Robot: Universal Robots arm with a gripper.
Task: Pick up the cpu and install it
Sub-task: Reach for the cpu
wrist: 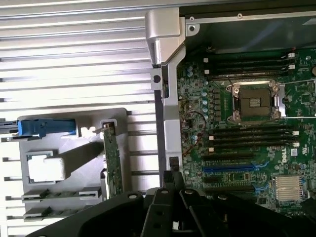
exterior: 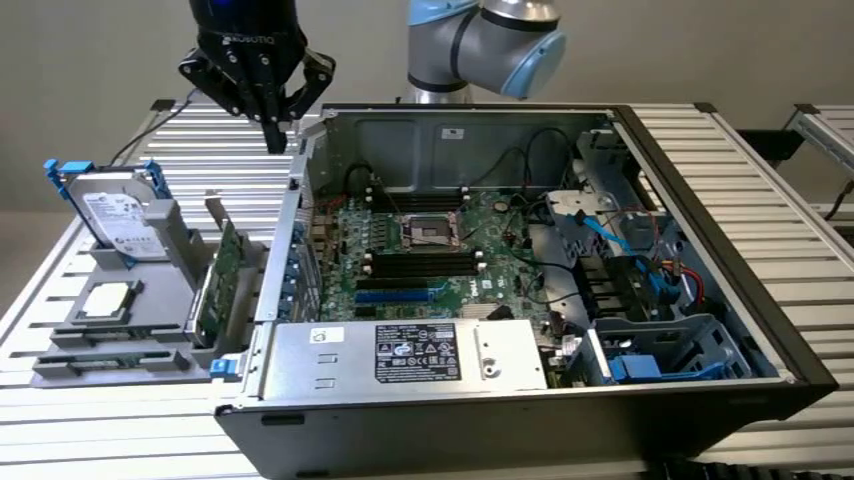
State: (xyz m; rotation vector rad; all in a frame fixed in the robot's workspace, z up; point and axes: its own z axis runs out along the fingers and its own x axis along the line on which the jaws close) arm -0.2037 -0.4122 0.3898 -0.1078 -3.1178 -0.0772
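Printed in white on the green circuit board (wrist: 195, 106): "DELL". Lettered across the black gripper (exterior: 276, 138) body: seemingly "ROBOTIQ". Stuck on the metal box (exterior: 507, 365): a label (exterior: 416, 355), print too small to read.

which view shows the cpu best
The exterior view: the cpu lies flat in its grey holder, with its metal top and darker rim both plain. The wrist view shows it as a bare bright square in that holder.

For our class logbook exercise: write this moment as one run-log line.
fingers: shut, empty, raised near case wall | cpu: resting in grey holder | socket: empty
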